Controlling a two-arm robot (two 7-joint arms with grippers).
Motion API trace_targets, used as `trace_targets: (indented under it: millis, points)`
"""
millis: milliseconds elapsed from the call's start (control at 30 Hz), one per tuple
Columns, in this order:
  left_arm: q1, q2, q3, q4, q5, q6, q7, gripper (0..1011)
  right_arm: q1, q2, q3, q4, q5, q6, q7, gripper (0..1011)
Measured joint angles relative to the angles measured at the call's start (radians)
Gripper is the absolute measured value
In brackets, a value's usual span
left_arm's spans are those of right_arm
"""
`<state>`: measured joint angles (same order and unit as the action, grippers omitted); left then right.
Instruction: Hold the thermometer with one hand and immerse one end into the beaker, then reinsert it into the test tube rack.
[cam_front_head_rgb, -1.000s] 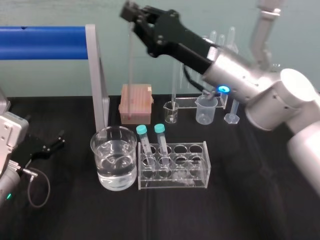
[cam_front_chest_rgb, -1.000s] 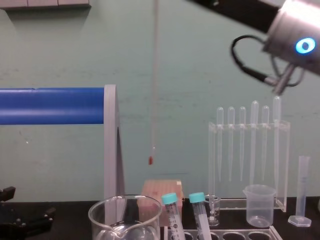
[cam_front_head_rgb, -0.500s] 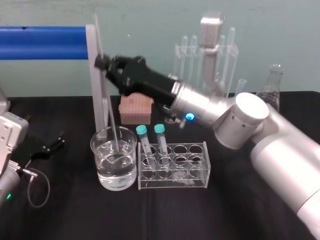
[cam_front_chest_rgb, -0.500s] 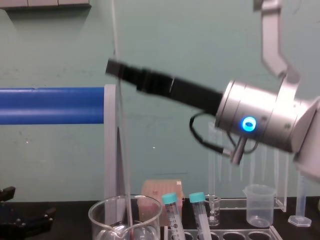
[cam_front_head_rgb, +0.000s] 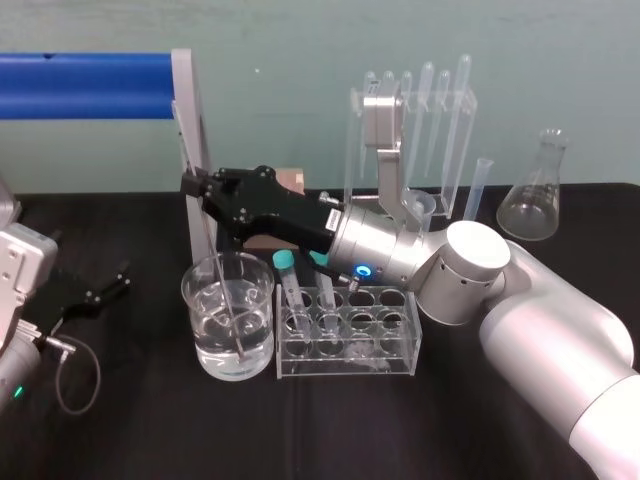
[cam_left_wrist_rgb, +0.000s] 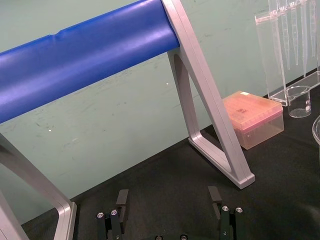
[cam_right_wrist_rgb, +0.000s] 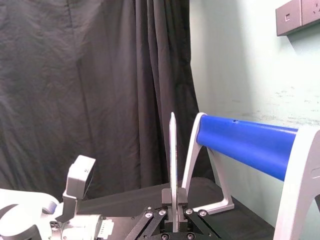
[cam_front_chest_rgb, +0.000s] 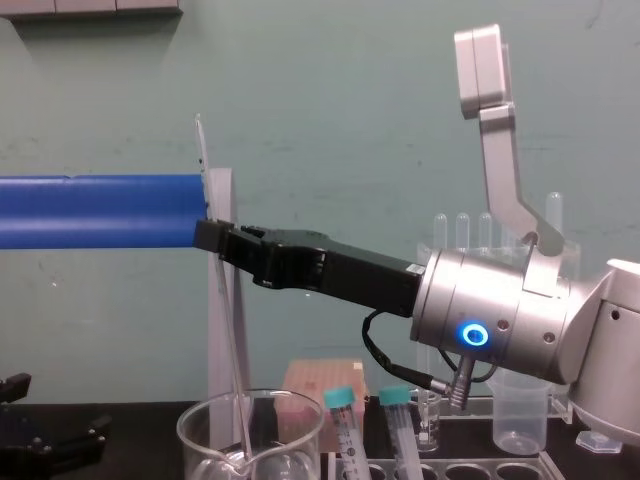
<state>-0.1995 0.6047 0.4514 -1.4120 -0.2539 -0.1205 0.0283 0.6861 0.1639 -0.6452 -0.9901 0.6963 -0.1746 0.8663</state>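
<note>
Reaching in from the right across the black tabletop, low over the test tube rack, to bring the right end effector above the beaker at near left. Clamped shut on the thermometer, tilted slightly so its lower end dips into the beaker's clear liquid. Judged as the immersion step, with reinsertion into the rack not yet done. Parked at far left on the tabletop, left end effector spread open.

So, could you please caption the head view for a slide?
Right gripper holds the thermometer tilted, lower end in the liquid-filled beaker beside the test tube rack; left gripper parked at left.
</note>
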Motion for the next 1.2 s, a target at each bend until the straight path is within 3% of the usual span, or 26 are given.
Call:
trace_targets:
  millis: [1200]
  points:
    - [0.0, 0.0, 0.0, 0.0, 0.0, 0.0, 0.0, 1008, -0.024, -0.002, 0.025, -0.025, -0.036, 0.008, 0.0, 56]
